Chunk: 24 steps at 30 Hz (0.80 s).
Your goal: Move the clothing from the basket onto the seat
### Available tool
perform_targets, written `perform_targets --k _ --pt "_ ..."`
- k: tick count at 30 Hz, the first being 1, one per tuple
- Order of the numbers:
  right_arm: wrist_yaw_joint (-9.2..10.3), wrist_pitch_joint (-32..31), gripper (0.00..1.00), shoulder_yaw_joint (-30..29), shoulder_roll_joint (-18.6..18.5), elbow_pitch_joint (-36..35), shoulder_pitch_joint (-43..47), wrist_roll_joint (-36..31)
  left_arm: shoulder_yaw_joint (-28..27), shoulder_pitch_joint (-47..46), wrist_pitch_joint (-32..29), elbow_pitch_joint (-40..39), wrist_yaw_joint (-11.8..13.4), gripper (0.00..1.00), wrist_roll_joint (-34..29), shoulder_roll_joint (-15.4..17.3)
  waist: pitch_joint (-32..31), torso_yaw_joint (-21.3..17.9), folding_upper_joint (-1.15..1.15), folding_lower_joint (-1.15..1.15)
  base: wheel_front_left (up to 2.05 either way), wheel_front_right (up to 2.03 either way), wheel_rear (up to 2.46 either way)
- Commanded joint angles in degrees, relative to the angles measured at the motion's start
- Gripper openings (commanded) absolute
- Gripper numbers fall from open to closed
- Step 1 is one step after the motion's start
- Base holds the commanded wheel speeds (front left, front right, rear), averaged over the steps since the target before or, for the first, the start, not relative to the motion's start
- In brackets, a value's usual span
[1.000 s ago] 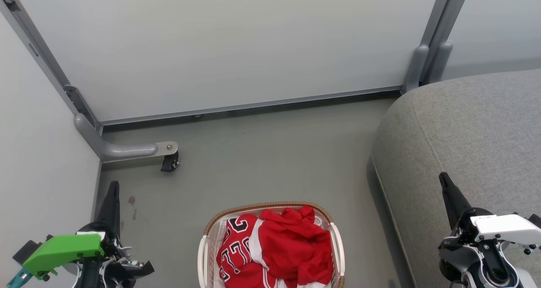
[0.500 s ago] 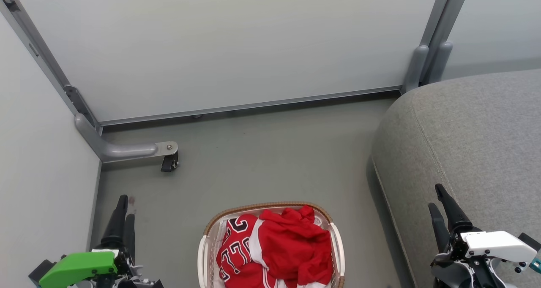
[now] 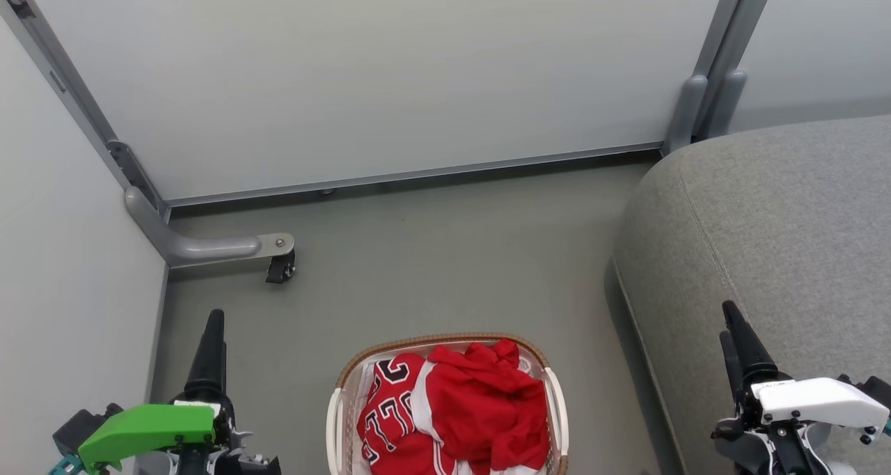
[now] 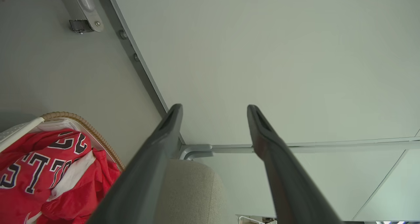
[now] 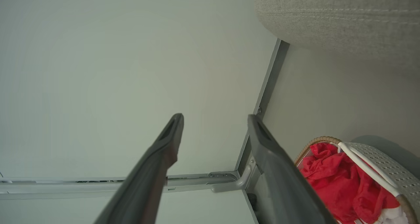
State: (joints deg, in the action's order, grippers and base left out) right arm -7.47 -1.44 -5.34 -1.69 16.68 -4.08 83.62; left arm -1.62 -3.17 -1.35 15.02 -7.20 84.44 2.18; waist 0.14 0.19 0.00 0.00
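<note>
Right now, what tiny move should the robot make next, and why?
Probably lower the open right gripper toward the plain red garment heaped beside the lettered jersey in the laundry basket; it holds nothing, and the sofa seat lies on that side.

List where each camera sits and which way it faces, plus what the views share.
Head view: from the head, facing down at floor, basket, clothing and seat; left gripper and right gripper at bottom corners.
Left wrist view: on that wrist, along its open fingers toward a wall panel.
Right wrist view: on that wrist, along its open fingers toward a wall panel.
Shared: all three show basket, clothing and seat.
</note>
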Motion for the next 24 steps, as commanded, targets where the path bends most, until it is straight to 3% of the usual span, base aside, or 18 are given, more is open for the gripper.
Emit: perform_targets --k 1,9,24 --pt "-0.02 0.72 1.0 -0.35 -0.57 -1.52 -0.52 -3.23 0.37 -1.53 0.65 -1.42 -0.11 1.0 -2.31 0.29 0.0 0.02 0.0 0.0 0.0 0.0 0.0" --pt "-0.02 2.56 1.0 -0.3 -0.66 -5.41 -0.15 -17.52 0.94 -2.24 2.5 -3.34 -0.1 1.0 -11.21 0.36 0.06 0.15 0.0 0.0 0.0 0.0 0.0" --pt "-0.02 5.83 1.0 -0.8 -0.82 -7.86 1.25 -34.86 4.3 -1.13 5.75 -5.14 0.16 1.0 -32.21 0.48 0.16 0.55 0.0 0.0 0.0 0.0 0.0"
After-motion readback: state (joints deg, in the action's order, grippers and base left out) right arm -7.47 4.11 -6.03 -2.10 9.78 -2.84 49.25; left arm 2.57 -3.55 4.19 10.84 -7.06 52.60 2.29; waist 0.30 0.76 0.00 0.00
